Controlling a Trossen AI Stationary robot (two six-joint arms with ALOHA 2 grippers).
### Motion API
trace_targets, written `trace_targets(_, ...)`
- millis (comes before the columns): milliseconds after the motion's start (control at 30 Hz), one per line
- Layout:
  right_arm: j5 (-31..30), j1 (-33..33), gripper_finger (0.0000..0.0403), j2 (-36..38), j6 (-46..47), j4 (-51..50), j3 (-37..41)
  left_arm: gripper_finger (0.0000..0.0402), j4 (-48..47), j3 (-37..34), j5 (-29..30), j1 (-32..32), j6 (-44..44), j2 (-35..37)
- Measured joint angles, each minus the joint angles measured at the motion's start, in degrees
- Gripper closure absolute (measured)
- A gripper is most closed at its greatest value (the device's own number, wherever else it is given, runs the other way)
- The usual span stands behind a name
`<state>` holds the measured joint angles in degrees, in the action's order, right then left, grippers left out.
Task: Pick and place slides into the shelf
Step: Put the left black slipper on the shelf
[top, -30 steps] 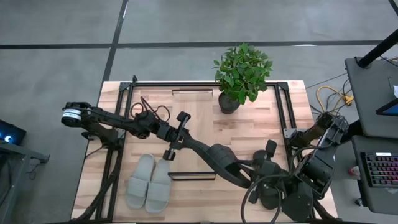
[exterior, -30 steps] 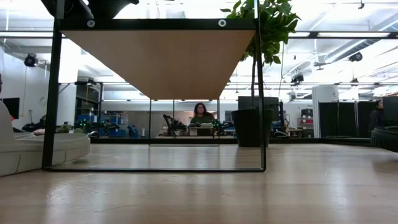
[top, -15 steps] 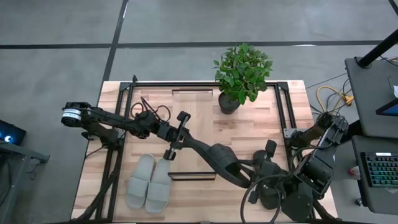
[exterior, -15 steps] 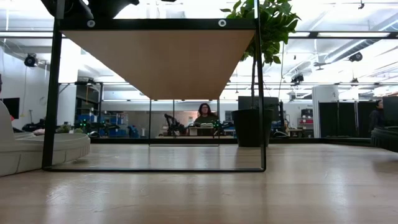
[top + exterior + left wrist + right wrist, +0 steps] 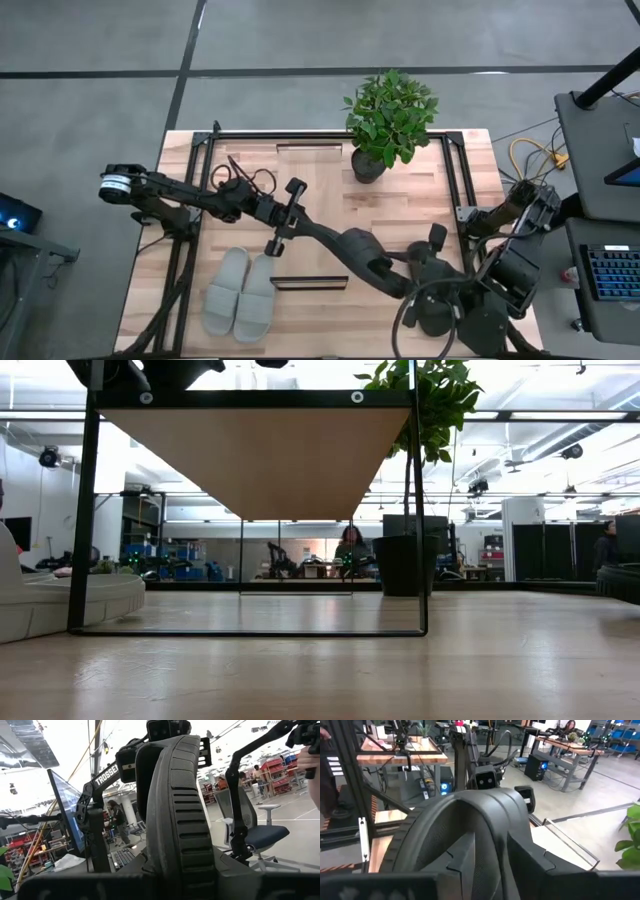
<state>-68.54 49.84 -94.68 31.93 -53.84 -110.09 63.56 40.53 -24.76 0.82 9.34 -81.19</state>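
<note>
One dark slide (image 5: pixel 372 265) is up in the air to the right of the shelf's near end, between both grippers. My left gripper (image 5: pixel 309 225) has reached across over the shelf (image 5: pixel 310 215) and is shut on it. Its wrist view is filled by the ridged sole (image 5: pixel 180 810). My right gripper (image 5: pixel 408 274) meets the slide from the right, and its wrist view shows the wide strap (image 5: pixel 465 815). The pale grey pair (image 5: pixel 240 295) lies soles-down on the table, left of the shelf's near end (image 5: pixel 60 600). A dark shape (image 5: pixel 435 315) under the right arm may be the other dark slide. My left gripper holds the dark slide at one end, coming level from the table's left. The slide stands upright, lifted clear, with its sole (image 5: pixel 187 850) facing the wrist camera; the fingers' own bulk hides the place of contact. My right gripper is opening at the same slide from the table's right, on the strap side (image 5: pixel 485 855). The footbed runs down between the fingers.
A potted plant (image 5: pixel 388 120) stands at the table's far side, right of the shelf. Dark frame rails (image 5: pixel 185 250) (image 5: pixel 458 180) run along both sides of the table. The shelf's plank top (image 5: pixel 255 460) leaves open room beneath it. A person shows in the room behind.
The held dark slide and both grippers have shifted a little toward the table's right edge. The grey pair has stayed put. A person in the room behind has walked to the right.
</note>
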Motion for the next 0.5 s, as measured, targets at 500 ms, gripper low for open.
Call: trace_targets(500,-4.8,0.1,0.0318,4.8,-6.8,-0.7,-3.2,0.0356,-0.1,-0.2,1.4,-0.1,2.8,0.0)
